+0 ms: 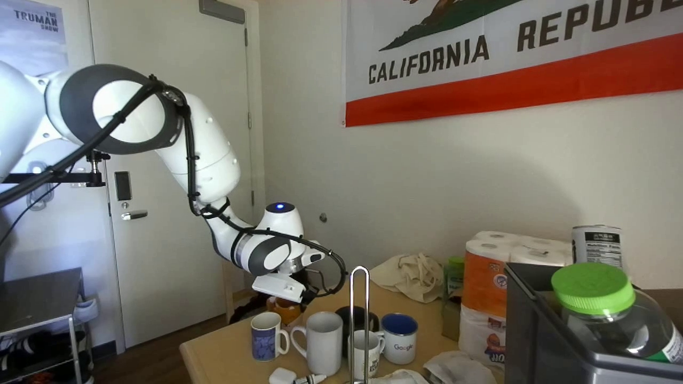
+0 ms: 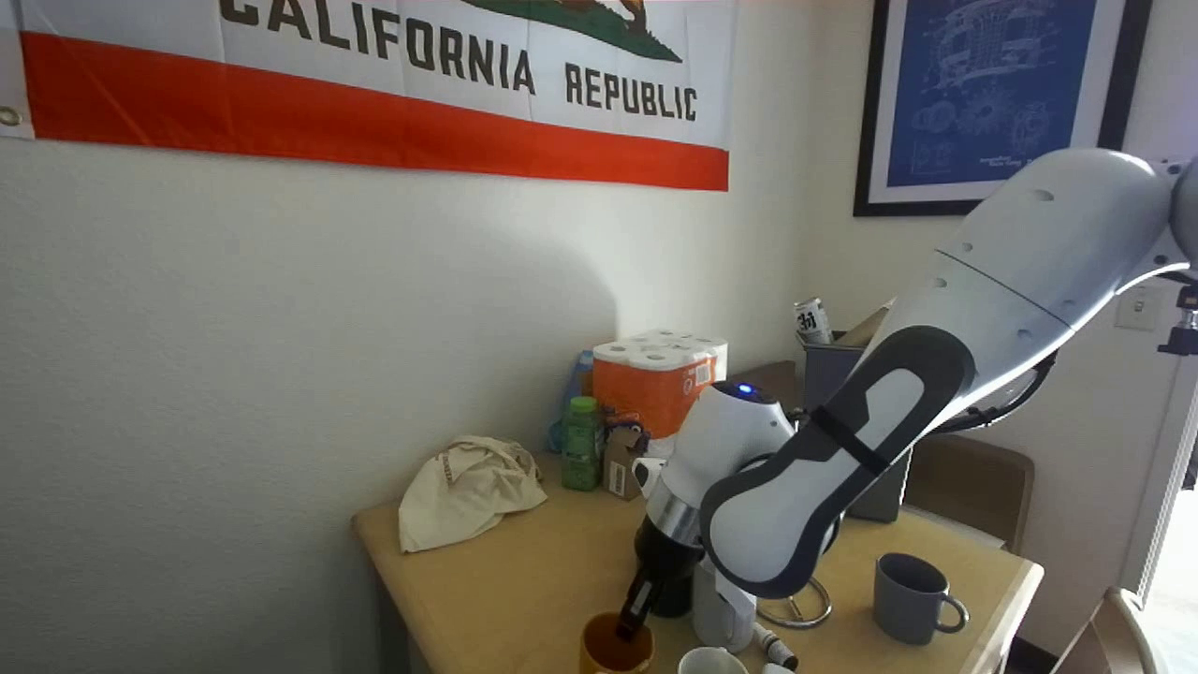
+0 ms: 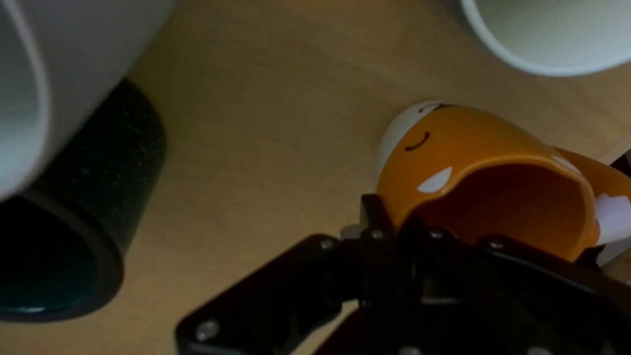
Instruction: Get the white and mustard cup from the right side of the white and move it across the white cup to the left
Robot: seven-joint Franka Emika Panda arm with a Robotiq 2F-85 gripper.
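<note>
The gripper [image 3: 394,224] was pinching the white and mustard cup [image 3: 473,130] by its rim, one finger inside and one against the outer wall, well off the cup's middle. In the wrist view the cup was to the right of the white cup [image 3: 98,54], with tabletop [image 3: 256,123] showing between them; whether its base touched down or hung just clear could not be told. The step in hand looked to be setting the cup down and letting go. Doing it well meant opening only once the base sat flat, since a one-sided pinch would likely let the cup droop or twist toward its free side. The patterned mug [image 1: 265,337] stood near, so going up before going across was the safer order for the emptied hand. The white cup looked tall, and the leaving fingers had to keep clear of its rim. The dark mug [image 3: 123,143] sat close beside the white cup, and the Google mug [image 1: 400,341] stood near too, so the landing spot had to be clear of them. There, the cup wanted lowering until its base sat flat, then a gentle release and a straight retreat upward, lest the inner finger drag the rim and tip it.
</note>
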